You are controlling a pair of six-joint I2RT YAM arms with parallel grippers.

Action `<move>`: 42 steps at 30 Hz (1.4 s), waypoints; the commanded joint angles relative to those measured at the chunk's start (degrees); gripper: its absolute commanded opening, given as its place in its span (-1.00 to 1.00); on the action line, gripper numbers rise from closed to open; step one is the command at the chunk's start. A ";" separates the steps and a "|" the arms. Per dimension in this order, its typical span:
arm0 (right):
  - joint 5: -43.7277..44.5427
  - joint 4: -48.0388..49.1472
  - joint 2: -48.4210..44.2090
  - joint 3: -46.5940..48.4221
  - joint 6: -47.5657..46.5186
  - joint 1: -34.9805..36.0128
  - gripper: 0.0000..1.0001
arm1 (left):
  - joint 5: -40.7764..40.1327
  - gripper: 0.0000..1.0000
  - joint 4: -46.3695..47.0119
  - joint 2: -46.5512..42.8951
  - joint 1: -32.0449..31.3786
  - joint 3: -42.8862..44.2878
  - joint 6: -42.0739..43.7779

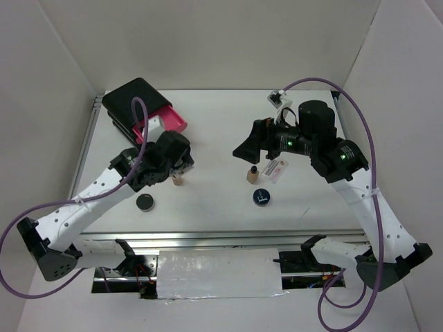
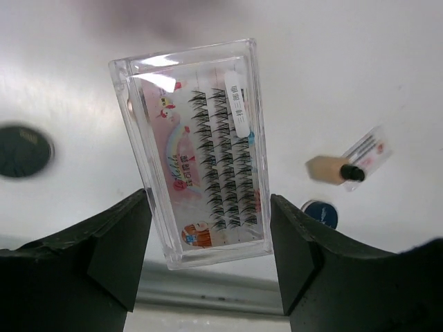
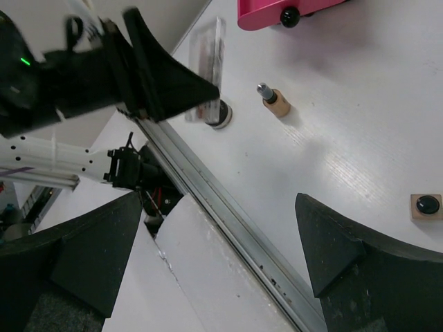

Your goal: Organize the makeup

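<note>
The left hand (image 2: 209, 207) grips a clear lash case (image 2: 197, 138) by its lower end, with one finger against each long side. The case stands up out of the fingers, clear of the table (image 1: 221, 111). A tan bottle (image 1: 178, 180) stands upright just beside this hand, on its near side. A black compact (image 2: 23, 149) lies further off, to the hand's left and nearer the arm bases. Beyond the hand, on the far side, sits a black box (image 1: 131, 97) with its pink drawer (image 1: 173, 119) pulled out towards the hand.

The right hand (image 1: 248, 149) is spread wide and holds nothing. A second tan bottle (image 1: 252, 173) stands close on its near side, with a white packet (image 1: 275, 168) just to that bottle's right. A blue-rimmed compact (image 1: 260, 196) lies a little nearer the bases than both. The two hands are well apart, and their fingers point towards each other.
</note>
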 commanded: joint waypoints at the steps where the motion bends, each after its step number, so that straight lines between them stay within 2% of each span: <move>1: 0.76 1.33 0.48 3.15 -1.16 0.56 0.99 | -7.40 -0.70 4.56 3.34 3.58 7.62 20.06; 4: 0.41 1.51 0.66 3.24 -0.99 0.47 0.99 | -3.28 -0.75 9.66 10.09 13.57 14.39 29.91; 5: 0.32 1.51 0.57 3.24 -0.99 0.47 0.99 | 0.91 -0.72 12.46 11.34 15.18 15.02 37.25; 7: 0.23 1.68 0.31 2.98 -0.90 0.56 0.99 | 3.58 -0.69 17.58 15.10 18.51 17.64 43.79; 8: 0.23 1.77 -0.04 2.63 -0.81 0.47 0.99 | 8.47 -0.70 19.16 16.26 19.41 18.36 52.96; 11: -0.29 1.42 -0.22 2.36 -0.63 0.56 0.99 | 8.69 -0.72 23.47 18.90 20.73 19.33 65.04; 13: -1.00 1.33 -0.22 2.19 -0.55 0.65 0.99 | 10.61 -0.72 24.89 21.01 21.52 20.90 69.56; 14: -1.00 1.42 -0.39 2.01 -0.46 0.73 0.99 | 12.97 -0.72 24.71 21.97 21.61 21.87 76.02; 17: -1.26 1.24 -0.40 2.01 -0.37 1.00 0.99 | 12.39 -0.76 21.64 26.89 21.96 26.35 82.31; 20: -0.82 0.98 -0.66 1.92 -0.72 1.52 0.99 | 14.13 -0.69 18.12 29.80 23.54 28.64 84.34; 26: -0.38 1.24 -1.10 0.69 -0.72 1.61 0.99 | 13.53 -0.67 20.49 27.53 25.21 19.79 84.87; 30: -0.65 1.42 -0.84 0.87 -0.63 1.61 0.99 | 15.36 -0.65 21.02 25.85 26.80 17.57 84.70; 36: -0.73 1.51 -1.10 0.78 -0.46 1.61 0.99 | 17.65 -0.33 20.93 24.54 28.73 16.52 84.26; 37: -0.65 1.51 -1.10 0.69 -0.46 1.61 0.99 | 17.48 -0.21 21.10 24.01 28.91 16.26 84.08; 40: -0.47 1.59 -1.27 0.43 -0.55 1.61 0.99 | 17.22 -0.09 22.33 23.22 29.00 15.55 83.73; 42: -0.56 1.59 -1.19 0.52 -0.55 1.53 0.99 | 15.82 0.11 23.21 22.69 29.08 15.11 83.29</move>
